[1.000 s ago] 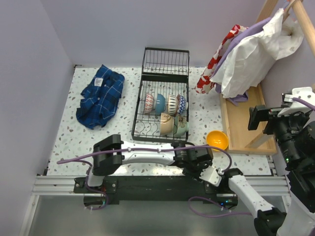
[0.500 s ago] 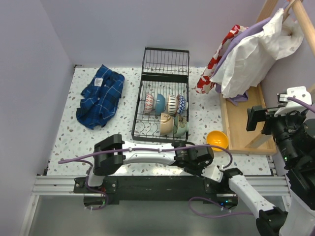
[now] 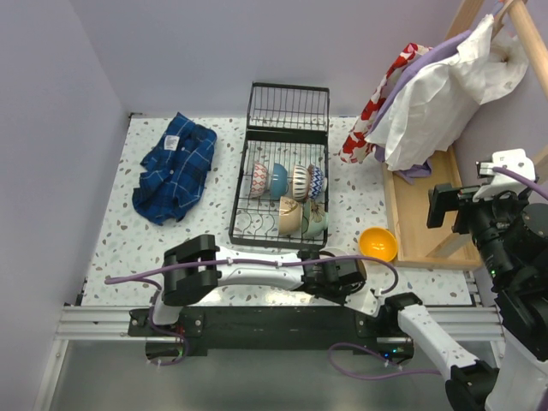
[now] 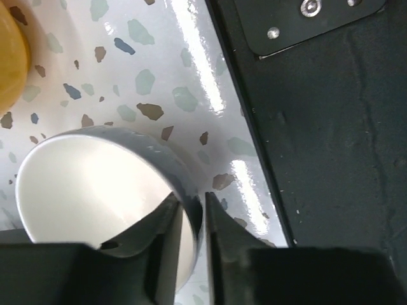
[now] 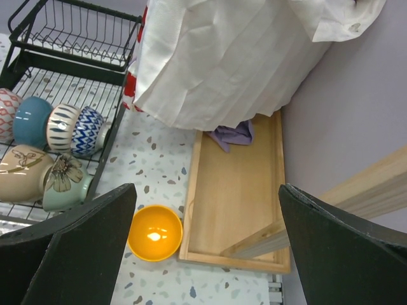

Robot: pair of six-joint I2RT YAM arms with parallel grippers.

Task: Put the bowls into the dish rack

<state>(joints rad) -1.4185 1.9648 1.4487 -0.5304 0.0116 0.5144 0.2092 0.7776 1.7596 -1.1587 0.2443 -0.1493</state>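
The black wire dish rack (image 3: pixel 250 187) (image 5: pixel 25 70) stands at the table's middle and holds several bowls (image 3: pixel 287 181) (image 5: pixel 48 127) on edge. An orange bowl (image 3: pixel 378 243) (image 5: pixel 154 232) (image 4: pixel 7 60) rests upright on the table by the wooden tray. A grey bowl (image 4: pixel 146 155) (image 3: pixel 332 254) with a white inside sits near the front edge. My left gripper (image 4: pixel 191 213) (image 3: pixel 342 274) is shut on its rim, one finger inside and one outside. My right gripper (image 5: pixel 206 254) (image 3: pixel 447 208) hangs open high over the tray, holding nothing.
A blue plaid shirt (image 3: pixel 175 167) lies at the back left. A wooden tray (image 3: pixel 428 214) (image 5: pixel 238 190) sits at the right, with white, purple and red cloths (image 3: pixel 437 94) hanging over it from a wooden frame. The black base plate (image 4: pixel 331 127) borders the front edge.
My left gripper's jaws have narrowed onto the grey bowl's rim, and the wrist has shifted slightly left. The right arm has drifted a little.
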